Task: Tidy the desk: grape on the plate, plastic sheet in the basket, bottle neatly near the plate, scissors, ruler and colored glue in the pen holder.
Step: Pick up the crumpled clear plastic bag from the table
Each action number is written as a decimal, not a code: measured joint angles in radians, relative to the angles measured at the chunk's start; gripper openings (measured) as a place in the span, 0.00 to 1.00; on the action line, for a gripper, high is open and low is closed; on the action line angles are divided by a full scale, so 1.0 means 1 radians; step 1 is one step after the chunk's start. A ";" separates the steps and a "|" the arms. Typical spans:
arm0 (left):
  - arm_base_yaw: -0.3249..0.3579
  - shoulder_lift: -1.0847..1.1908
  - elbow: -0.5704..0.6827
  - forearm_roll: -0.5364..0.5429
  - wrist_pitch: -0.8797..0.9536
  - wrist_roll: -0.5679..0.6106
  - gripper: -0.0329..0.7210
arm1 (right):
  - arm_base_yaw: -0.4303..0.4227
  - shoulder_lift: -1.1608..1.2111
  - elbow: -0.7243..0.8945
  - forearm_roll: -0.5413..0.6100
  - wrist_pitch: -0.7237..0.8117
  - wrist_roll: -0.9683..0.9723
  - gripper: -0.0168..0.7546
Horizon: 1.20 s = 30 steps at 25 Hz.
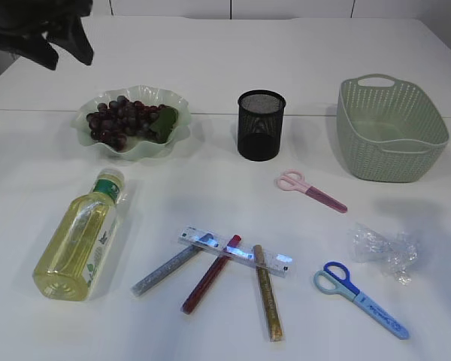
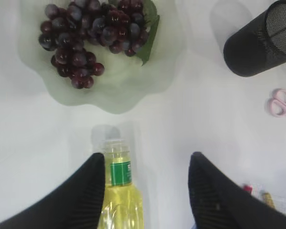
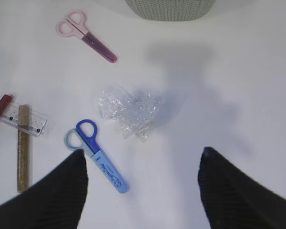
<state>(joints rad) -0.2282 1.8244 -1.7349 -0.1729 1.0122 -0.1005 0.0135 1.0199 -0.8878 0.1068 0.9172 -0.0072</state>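
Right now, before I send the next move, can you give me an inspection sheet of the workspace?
Surface: white table, dry.
Job's things: grapes on plate; bottle lying down; pen holder and basket look empty; pink scissors, blue scissors, ruler, three glue sticks, plastic sheet loose.
Clutter: nothing seen.
Grippers: left gripper above bottle, jaws apart; right gripper above plastic, jaws wide.
Cables: nothing seen.
Surroundings: white panels behind.

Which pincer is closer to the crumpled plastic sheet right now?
Right. The right pincer hangs open above the plastic sheet. The left pincer is over the bottle, on the left side of the table.
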 joint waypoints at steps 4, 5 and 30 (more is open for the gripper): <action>0.000 -0.072 0.002 0.038 0.075 0.031 0.57 | 0.000 0.000 -0.047 0.017 0.026 0.000 0.75; 0.000 -0.088 0.007 0.043 0.086 0.040 0.57 | 0.000 0.000 -0.063 0.019 0.031 0.000 0.75; 0.000 -0.507 0.491 0.047 0.134 0.116 0.57 | 0.265 0.537 -0.176 -0.155 0.086 -0.479 0.75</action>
<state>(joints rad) -0.2282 1.3169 -1.2435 -0.1260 1.1465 0.0153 0.2781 1.5567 -1.0642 -0.0477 1.0036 -0.4867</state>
